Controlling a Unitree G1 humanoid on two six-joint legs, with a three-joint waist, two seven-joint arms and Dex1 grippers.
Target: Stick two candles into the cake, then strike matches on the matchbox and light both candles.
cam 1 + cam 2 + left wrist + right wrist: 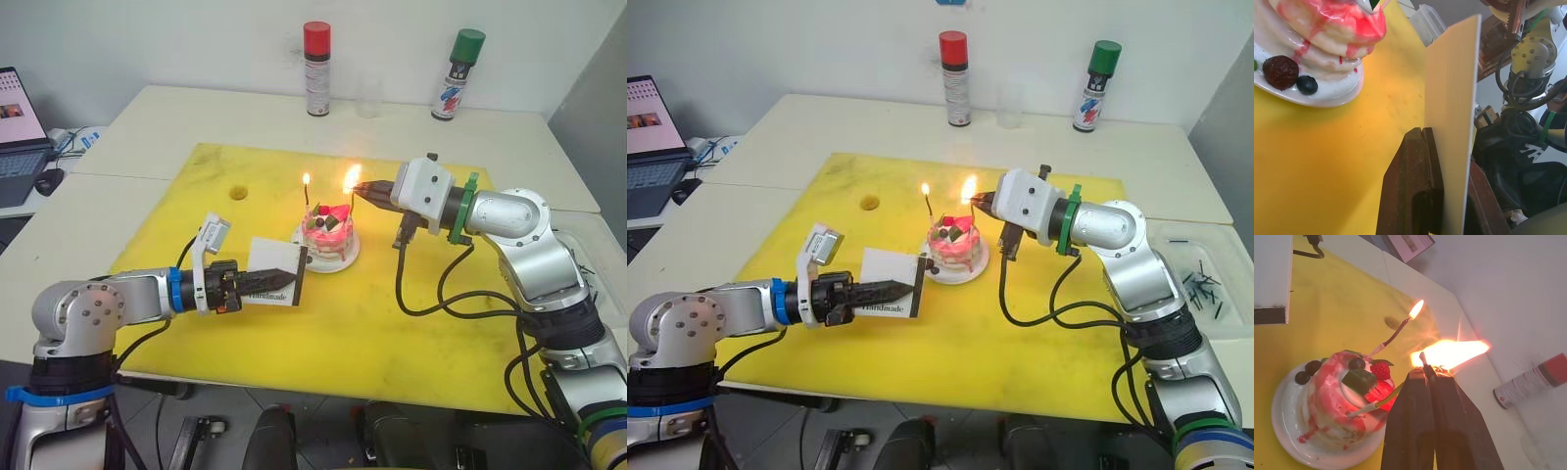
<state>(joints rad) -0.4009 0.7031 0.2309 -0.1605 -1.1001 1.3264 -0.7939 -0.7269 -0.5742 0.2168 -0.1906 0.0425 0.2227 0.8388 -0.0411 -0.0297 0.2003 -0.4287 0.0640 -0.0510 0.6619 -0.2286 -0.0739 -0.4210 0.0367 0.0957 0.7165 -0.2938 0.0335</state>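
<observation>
Two candles [1393,335] stand in the cake [327,236] mid-worktop, one lit, the second catching; the left gripper [277,274], fingers clamped on the matchbox [273,271], waits beside; the right gripper [1427,374], fingers together on a burning match [1422,357], feeds flame; next, ease it away.
</observation>
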